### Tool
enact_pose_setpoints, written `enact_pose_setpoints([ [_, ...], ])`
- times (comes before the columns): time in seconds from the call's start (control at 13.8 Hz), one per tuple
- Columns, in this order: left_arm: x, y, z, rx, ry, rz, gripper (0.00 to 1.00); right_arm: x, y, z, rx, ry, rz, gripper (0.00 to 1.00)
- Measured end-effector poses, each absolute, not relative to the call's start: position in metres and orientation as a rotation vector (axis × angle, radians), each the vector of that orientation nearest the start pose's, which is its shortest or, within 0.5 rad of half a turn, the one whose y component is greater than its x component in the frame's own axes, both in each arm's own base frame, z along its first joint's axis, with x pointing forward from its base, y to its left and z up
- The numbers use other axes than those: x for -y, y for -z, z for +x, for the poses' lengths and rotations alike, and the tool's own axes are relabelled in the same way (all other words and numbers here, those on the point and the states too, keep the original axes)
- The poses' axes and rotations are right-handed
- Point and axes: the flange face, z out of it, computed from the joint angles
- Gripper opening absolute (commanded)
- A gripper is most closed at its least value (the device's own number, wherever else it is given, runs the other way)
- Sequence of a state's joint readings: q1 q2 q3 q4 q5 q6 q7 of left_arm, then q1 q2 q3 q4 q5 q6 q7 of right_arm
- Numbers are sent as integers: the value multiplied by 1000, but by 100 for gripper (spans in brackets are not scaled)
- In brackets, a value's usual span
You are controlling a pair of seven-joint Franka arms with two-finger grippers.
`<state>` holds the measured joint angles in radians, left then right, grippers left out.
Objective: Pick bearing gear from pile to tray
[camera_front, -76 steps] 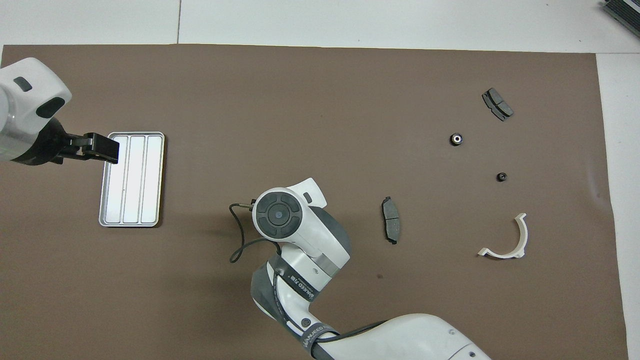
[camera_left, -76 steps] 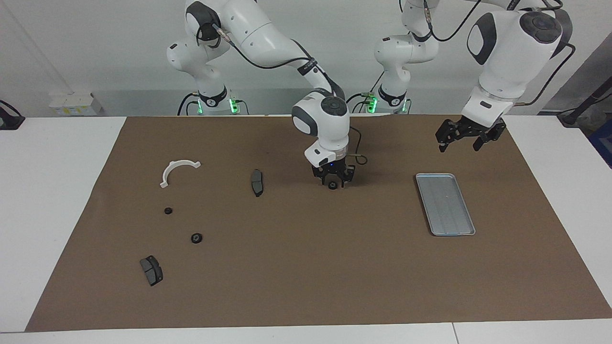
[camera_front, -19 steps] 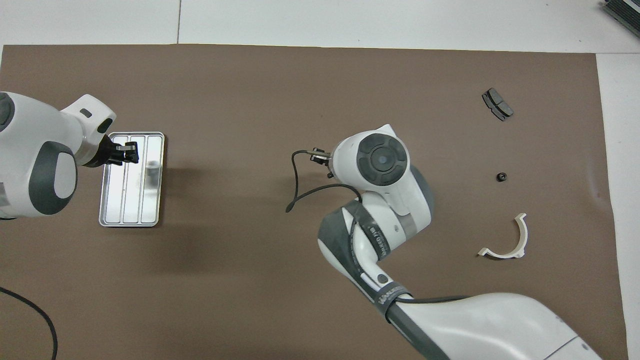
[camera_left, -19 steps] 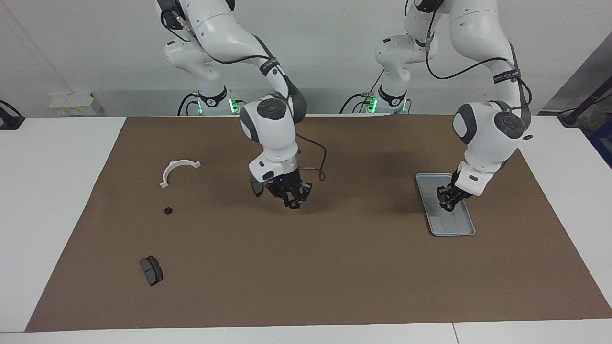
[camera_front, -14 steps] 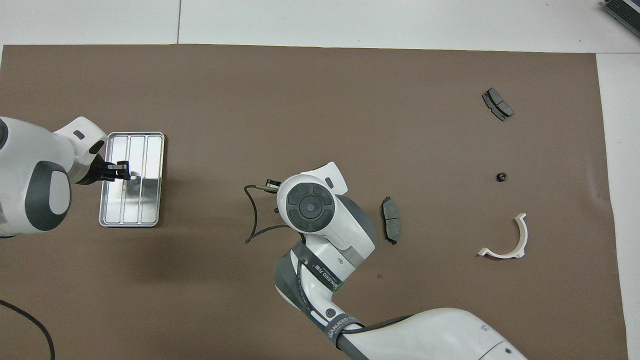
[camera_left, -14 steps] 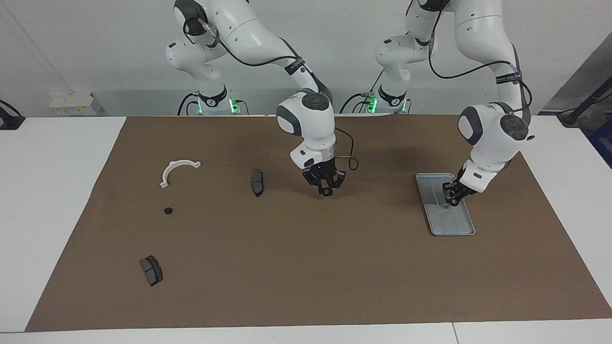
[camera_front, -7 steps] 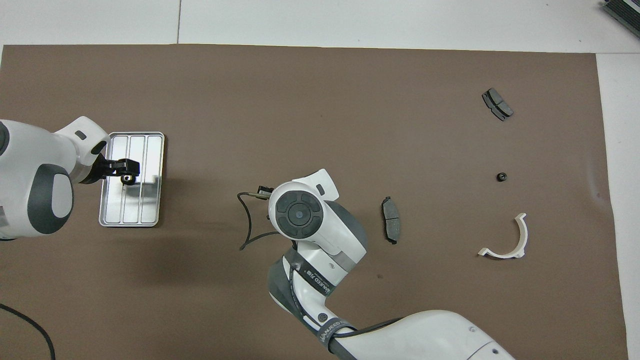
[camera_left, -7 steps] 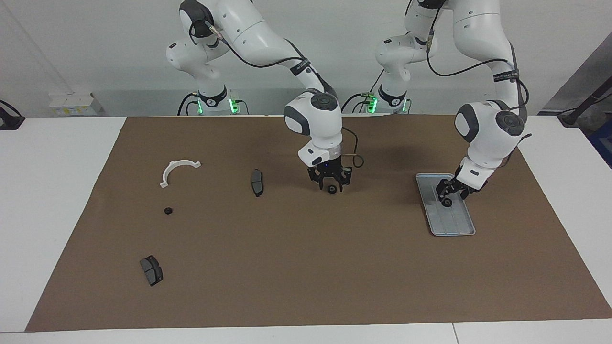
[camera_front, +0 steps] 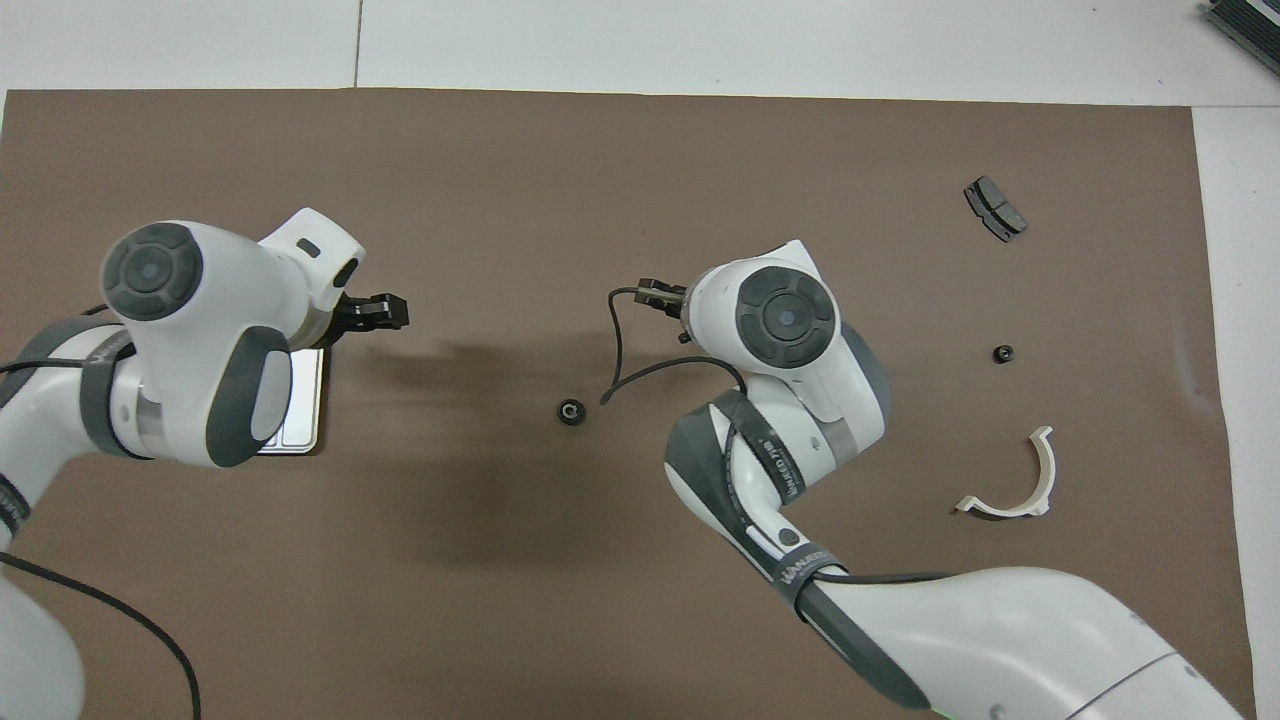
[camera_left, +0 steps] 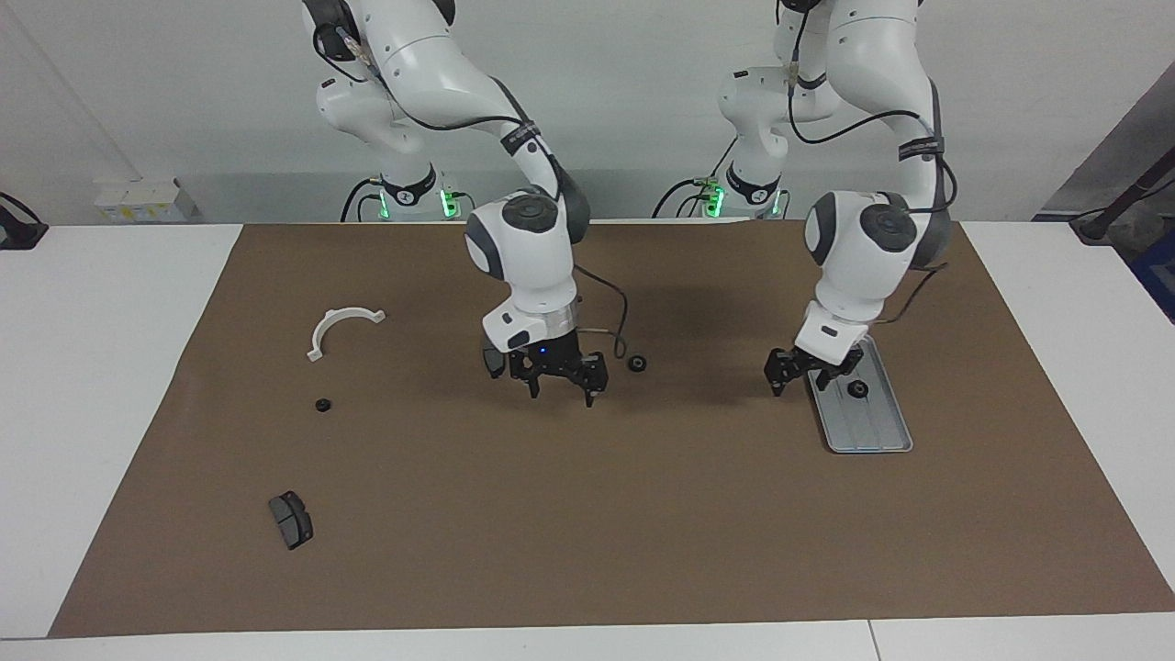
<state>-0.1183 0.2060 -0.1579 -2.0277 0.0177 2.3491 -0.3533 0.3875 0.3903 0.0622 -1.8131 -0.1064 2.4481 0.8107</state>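
One small black gear point(camera_left: 857, 388) lies in the silver ribbed tray point(camera_left: 872, 431). My left gripper point(camera_left: 802, 377) is open and empty, low over the mat beside the tray, toward the middle. A second gear point(camera_left: 636, 364) lies on the mat mid-table; it also shows in the overhead view point(camera_front: 570, 411). My right gripper point(camera_left: 561, 387) is open and empty, just above the mat beside that gear. A third gear point(camera_left: 322, 404) lies near the white bracket point(camera_left: 344, 326). In the overhead view my left arm covers most of the tray point(camera_front: 305, 420).
One dark brake pad point(camera_left: 291, 519) lies far from the robots at the right arm's end. Another brake pad point(camera_left: 493, 358) is partly hidden by my right gripper. A brown mat point(camera_left: 587, 514) covers the table.
My right gripper has left a gear on the mat mid-table and moved toward the pile. My left gripper has let its gear go in the tray and moved off it toward the middle.
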Motion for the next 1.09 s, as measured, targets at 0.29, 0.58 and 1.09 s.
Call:
enact_pose_setpoints([
  [0.29,268,-360,537,129,170,-3216,77,-180,-348,610,-380,327,-3063,100],
  [0.58,338,-346,492,98,170,-3240,75,-103,-340,608,-284,291,-3120,100],
  [1.09,345,-304,479,79,135,-3239,72,18,-326,607,-128,232,-3180,100],
])
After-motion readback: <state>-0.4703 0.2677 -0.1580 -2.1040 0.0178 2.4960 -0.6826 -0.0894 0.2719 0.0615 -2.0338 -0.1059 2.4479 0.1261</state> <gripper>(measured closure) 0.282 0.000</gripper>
